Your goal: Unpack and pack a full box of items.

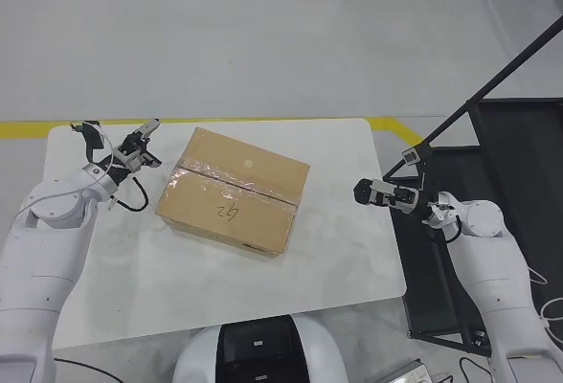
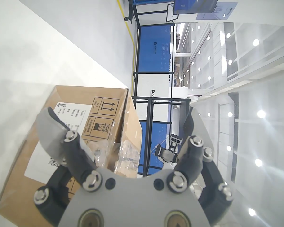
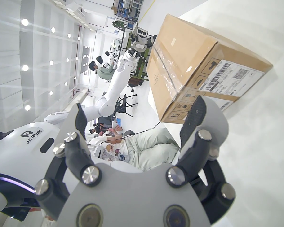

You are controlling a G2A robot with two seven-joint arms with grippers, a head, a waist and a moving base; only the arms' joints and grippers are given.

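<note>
We are looking down at a cardboard box (image 1: 234,190) sitting closed near the middle of the white table (image 1: 339,268). Clear tape is running along its top seam, so its contents are staying hidden. The left gripper (image 1: 146,144) is hovering just beside the box's far left corner, apart from it, with its jaws spread wide and holding nothing. The right gripper (image 1: 362,191) is hanging off the box's right side with a clear gap between them, its jaws likewise apart and empty. The wrist views are giving us the box's ends: a white label and arrow marks on the left end, a barcode label on the right end. Tape at the left end is looking crumpled, perhaps lifting; we cannot be sure.
</note>
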